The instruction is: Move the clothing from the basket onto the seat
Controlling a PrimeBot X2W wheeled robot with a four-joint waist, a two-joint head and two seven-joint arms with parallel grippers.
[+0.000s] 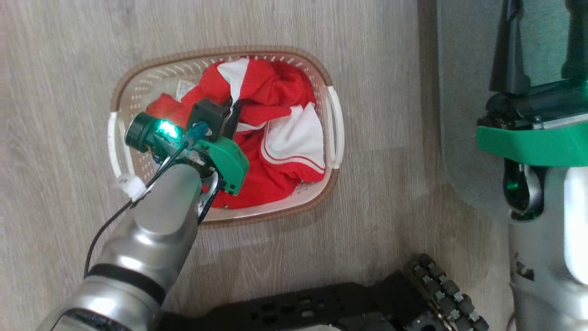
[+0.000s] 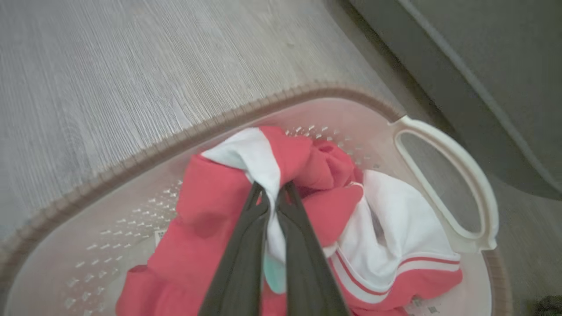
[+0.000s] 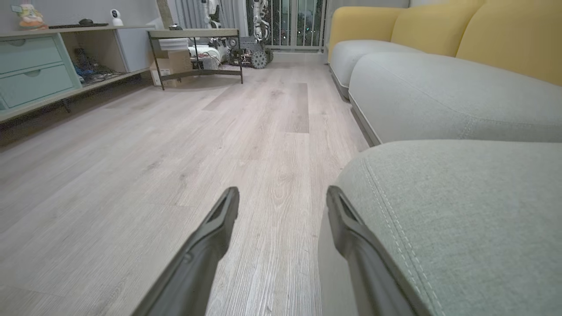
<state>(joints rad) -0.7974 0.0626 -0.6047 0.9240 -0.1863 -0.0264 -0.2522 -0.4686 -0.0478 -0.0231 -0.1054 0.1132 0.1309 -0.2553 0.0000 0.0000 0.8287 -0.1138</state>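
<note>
Red clothing (image 1: 271, 92) with white panels lies crumpled in the cream basket (image 1: 138, 82) with a brown rim on the wooden floor. My left gripper (image 1: 232, 112) reaches down into the basket, shut on a fold of the clothing. In the left wrist view its two dark fingers (image 2: 246, 245) pinch a white-and-red fold of the clothing (image 2: 263, 153) inside the basket (image 2: 443, 145). The grey-green seat (image 1: 464, 92) lies to the right of the basket. My right gripper (image 3: 281, 197) is open with nothing between its fingers, at the corner of the seat (image 3: 461, 197).
My dark wheeled base (image 1: 349, 303) shows at the bottom of the head view. My right arm (image 1: 546, 184) stands over the seat at the right. The right wrist view shows a sofa with yellow back cushions (image 3: 483, 35), a low cabinet (image 3: 39, 66) and a metal-legged table (image 3: 197, 48) across the floor.
</note>
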